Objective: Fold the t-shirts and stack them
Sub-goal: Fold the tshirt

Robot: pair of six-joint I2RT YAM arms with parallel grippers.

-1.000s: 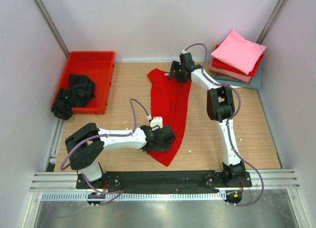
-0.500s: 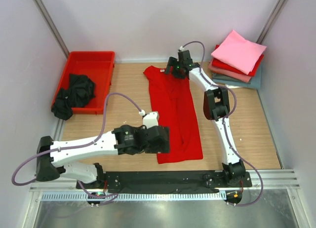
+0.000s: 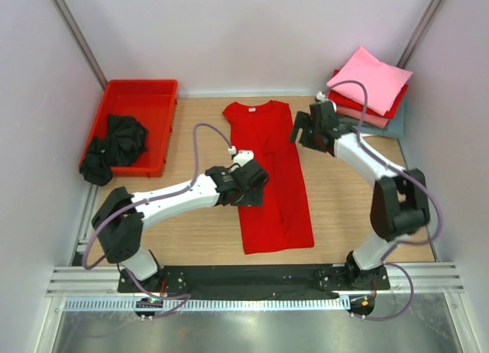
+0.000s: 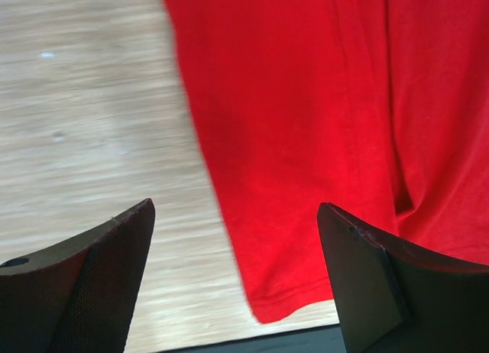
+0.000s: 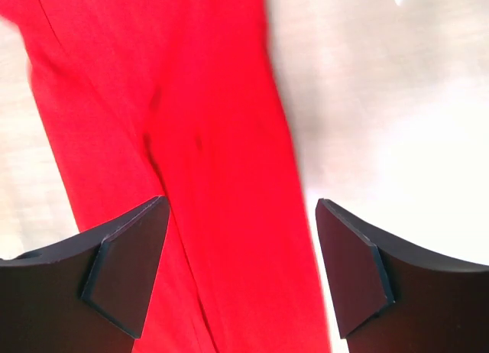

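A bright red t-shirt (image 3: 271, 177) lies flat as a long strip down the middle of the table, neck at the far end. My left gripper (image 3: 252, 186) is open and empty, above the shirt's left edge; its view shows the shirt's left edge and near hem corner (image 4: 306, 139). My right gripper (image 3: 306, 129) is open and empty, above the shirt's right edge near the far end, which its view shows (image 5: 199, 154). A black t-shirt (image 3: 116, 145) lies crumpled in the red tray (image 3: 145, 89). A stack of folded t-shirts (image 3: 368, 89), pink on top, sits at the far right.
The red plastic tray stands at the far left, the black shirt hanging over its near corner. White walls close in the table on three sides. A black strip and metal rail run along the near edge (image 3: 252, 280).
Both grippers have let go of the red shirt, which now lies flat. My left gripper moved away from the near hem toward the shirt's middle. My right gripper moved right, off the collar.
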